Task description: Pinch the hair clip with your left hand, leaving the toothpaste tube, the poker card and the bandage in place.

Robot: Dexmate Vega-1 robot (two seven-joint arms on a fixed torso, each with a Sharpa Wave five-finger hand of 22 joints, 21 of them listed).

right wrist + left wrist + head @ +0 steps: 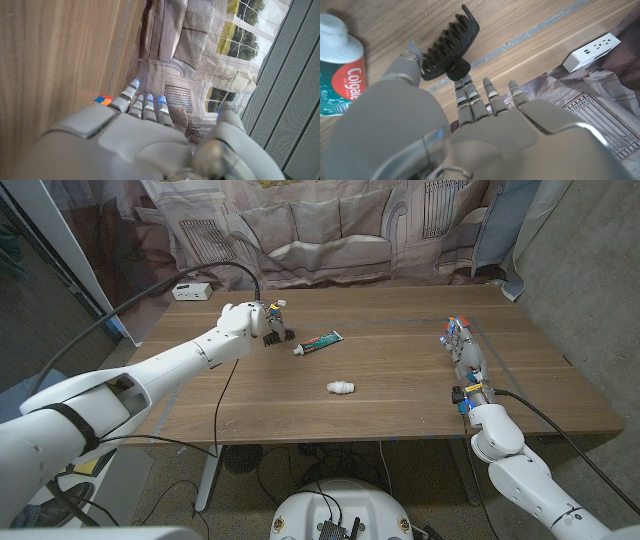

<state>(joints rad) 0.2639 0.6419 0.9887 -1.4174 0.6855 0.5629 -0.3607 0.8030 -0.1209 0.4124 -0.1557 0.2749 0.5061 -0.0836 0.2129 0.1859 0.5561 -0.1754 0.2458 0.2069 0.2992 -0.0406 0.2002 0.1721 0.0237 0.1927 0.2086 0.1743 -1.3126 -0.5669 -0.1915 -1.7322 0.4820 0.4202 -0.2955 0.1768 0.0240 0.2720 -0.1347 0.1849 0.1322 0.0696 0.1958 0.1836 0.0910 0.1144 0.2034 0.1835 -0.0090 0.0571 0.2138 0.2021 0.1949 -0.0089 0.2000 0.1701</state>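
While your left hand [252, 320] sits at clip [277, 333], upper left of head frame, thumb and fingers touch it, grasp unconfirmed. Clip: light, stiff, sprung; pinch rear tabs, not teeth. Tube [318, 343] lies just right. Right hand [463, 350] released, holding nothing.

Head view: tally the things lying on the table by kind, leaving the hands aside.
Hair clip: 1
Toothpaste tube: 1
Bandage roll: 1
White power strip: 1
Coloured cube: 1
Total: 5 that can be told apart.
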